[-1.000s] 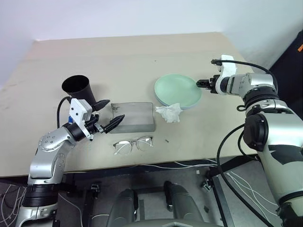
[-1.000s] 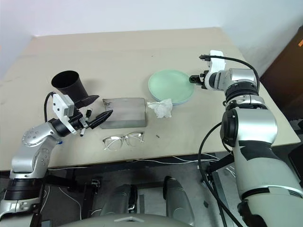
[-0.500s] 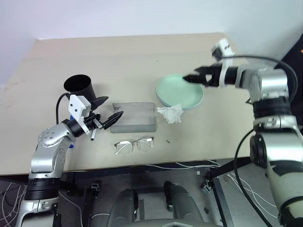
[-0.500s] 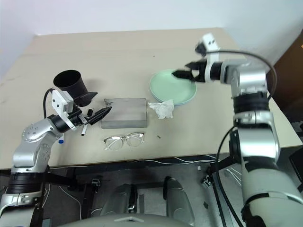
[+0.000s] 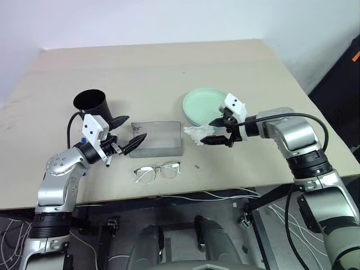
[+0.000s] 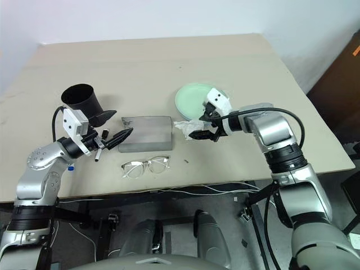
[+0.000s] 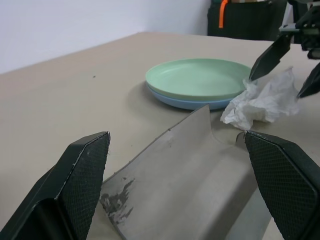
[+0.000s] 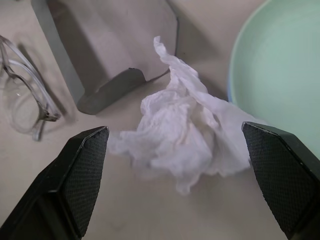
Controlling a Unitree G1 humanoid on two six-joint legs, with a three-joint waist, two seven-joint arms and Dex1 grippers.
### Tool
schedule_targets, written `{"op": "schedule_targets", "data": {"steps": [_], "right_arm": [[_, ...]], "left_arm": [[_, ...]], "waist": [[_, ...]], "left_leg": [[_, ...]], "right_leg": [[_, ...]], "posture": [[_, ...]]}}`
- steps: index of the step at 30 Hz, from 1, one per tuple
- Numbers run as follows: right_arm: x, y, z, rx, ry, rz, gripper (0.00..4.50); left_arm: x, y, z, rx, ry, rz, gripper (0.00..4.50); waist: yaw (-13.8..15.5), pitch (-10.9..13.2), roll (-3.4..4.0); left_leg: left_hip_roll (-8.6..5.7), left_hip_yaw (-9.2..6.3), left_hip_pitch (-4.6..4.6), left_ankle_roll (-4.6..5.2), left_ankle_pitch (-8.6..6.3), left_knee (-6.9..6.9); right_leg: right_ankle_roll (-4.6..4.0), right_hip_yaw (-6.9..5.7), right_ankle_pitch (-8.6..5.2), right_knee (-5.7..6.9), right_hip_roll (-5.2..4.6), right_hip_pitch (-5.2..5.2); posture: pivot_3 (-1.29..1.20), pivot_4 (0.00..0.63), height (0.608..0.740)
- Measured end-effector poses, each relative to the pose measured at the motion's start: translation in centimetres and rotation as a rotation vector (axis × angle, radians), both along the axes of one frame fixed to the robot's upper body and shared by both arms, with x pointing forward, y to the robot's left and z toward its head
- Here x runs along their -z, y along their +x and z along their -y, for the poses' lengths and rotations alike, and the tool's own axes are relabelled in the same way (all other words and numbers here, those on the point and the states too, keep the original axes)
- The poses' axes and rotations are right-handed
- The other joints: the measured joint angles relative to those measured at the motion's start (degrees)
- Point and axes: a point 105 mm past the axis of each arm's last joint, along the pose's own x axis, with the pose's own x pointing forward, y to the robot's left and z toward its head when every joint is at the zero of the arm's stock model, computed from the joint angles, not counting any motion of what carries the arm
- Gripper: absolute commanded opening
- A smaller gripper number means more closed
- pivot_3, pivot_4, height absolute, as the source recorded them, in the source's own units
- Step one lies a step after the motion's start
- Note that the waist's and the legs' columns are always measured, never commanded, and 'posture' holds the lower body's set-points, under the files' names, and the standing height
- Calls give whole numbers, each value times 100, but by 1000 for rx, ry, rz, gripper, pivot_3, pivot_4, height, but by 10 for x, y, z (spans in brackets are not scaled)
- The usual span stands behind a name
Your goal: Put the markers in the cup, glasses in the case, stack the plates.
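The two plates (image 5: 205, 106) are already stacked on the counter (image 5: 169, 67), the mint green one (image 7: 197, 77) on top of the light blue one (image 7: 190, 103). A crumpled white tissue (image 8: 185, 135) lies just beside them, touching their near edge.

The right gripper (image 5: 215, 132) hangs over the tissue with its two black fingers (image 8: 82, 175) wide apart, one on each side of it. It holds nothing. It looks like it is lined up to pinch the tissue, maybe to get it out of the way.

The grey glasses case (image 5: 157, 139) lies in the middle of the counter. From these pictures I cannot tell if its lid is up or down. The glasses (image 5: 157, 171) sit on the counter just in front of the case, so they are not packed away yet.

The left gripper (image 5: 128, 134) waits at the left end of the case, pointing along it. Its fingers (image 7: 75, 185) are wide open too, and empty.

The black cup (image 5: 91, 102) stands near the left gripper, behind it, with its open top up. A marker (image 6: 99, 151) lies on the counter just under the left gripper, outside the cup. I think the markers and glasses jobs are still to do.
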Motion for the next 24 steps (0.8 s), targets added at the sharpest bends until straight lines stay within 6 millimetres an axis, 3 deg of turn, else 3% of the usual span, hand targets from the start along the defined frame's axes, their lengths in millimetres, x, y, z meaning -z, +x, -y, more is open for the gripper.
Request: {"op": "schedule_targets", "data": {"steps": [3,8,9,11,21,22,24], "right_arm": [[12,5,-5,-3,-34,12,4481],[16,3,-11,-53,-64,29,4481],[18,3,-12,-59,-78,33,4312],[20,3,-13,-63,-94,34,3876],[6,6,-12,-71,-68,72,305],[3,7,-11,-69,-59,79,28],[-8,6,-10,-70,-13,88,28]], "left_arm": [[0,0,0,-1,0,-1,4500],[3,-1,-1,-9,0,-7,4500],[4,-1,-1,-10,0,-10,4500],[5,-2,-2,-12,0,-14,4500],[5,-3,-2,-14,2,-13,4500],[5,-3,-2,-15,2,-13,4500],[5,-2,-2,-16,2,-13,4500]], "waist": [[13,0,0],[19,0,0],[18,0,0],[17,0,0],[17,0,0],[18,0,0],[18,0,0]], "left_leg": [[0,1,-4,0,0,0],[-1,1,-5,0,0,4],[0,1,-5,0,0,4],[0,1,-4,0,0,4],[0,0,-4,0,0,4],[0,0,-5,0,0,4],[0,0,-5,0,0,4]], "right_leg": [[-1,0,0,0,-1,-3],[0,0,0,-1,-3,0],[0,0,0,-1,-3,0],[0,0,0,0,-3,0],[0,-1,0,0,-2,-1],[0,-1,0,-1,-2,-1],[0,-1,0,-1,-3,-1]], "posture": [[0,150,733],[0,150,733],[0,150,733],[0,150,733],[0,150,733],[0,150,733],[0,150,733]]}}
